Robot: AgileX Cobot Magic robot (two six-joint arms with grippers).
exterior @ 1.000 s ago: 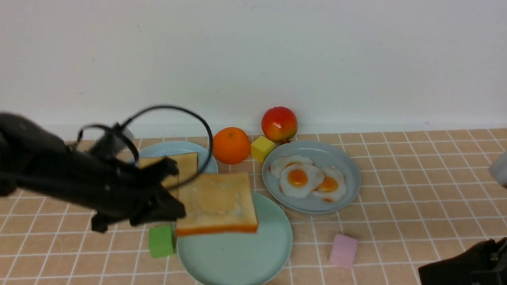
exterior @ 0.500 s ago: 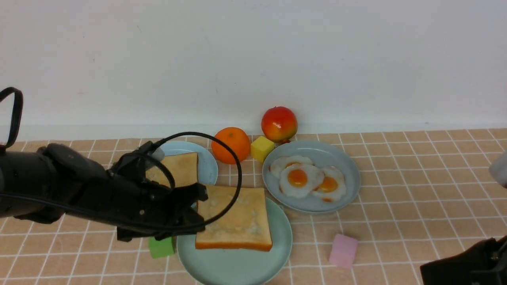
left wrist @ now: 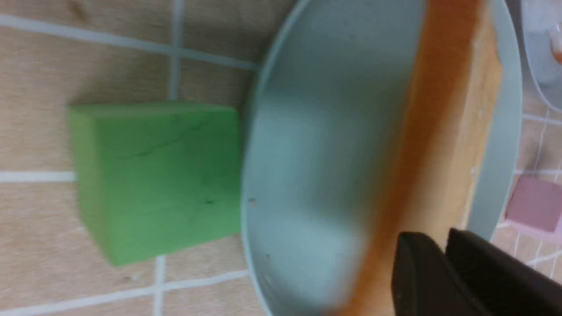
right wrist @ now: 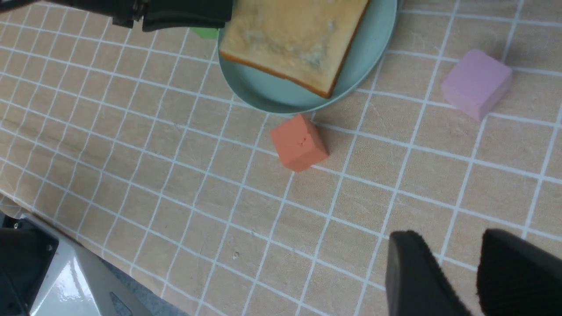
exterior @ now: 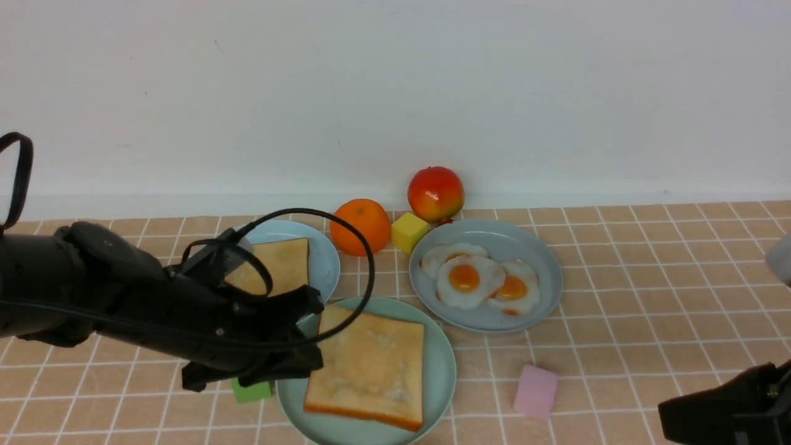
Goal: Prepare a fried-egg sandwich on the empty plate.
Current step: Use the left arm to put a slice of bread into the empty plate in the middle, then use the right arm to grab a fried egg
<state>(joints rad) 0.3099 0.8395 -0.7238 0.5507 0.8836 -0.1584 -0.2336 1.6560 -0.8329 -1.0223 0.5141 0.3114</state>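
The left hand (exterior: 314, 337) reaches in low at the left rim of the mint-green plate (exterior: 442, 371), its fingers at the left crust of a toast slice (exterior: 371, 364). That slice lies on the plate as the sandwich's base. Whether the fingers grip the crust or have let go, I cannot tell. A green cube (exterior: 252, 390) touches the plate's left rim, so the hand has little room there. The second toast slice (exterior: 275, 262) waits on the sky-blue plate (exterior: 325, 262) behind and left of the mint-green plate. Three fried eggs (exterior: 466, 278) sit on the grey-blue plate (exterior: 545, 278) behind and right of it; one is likely the next layer. The right hand (right wrist: 452, 245) hangs well right of the mint-green plate, fingers parted and empty.
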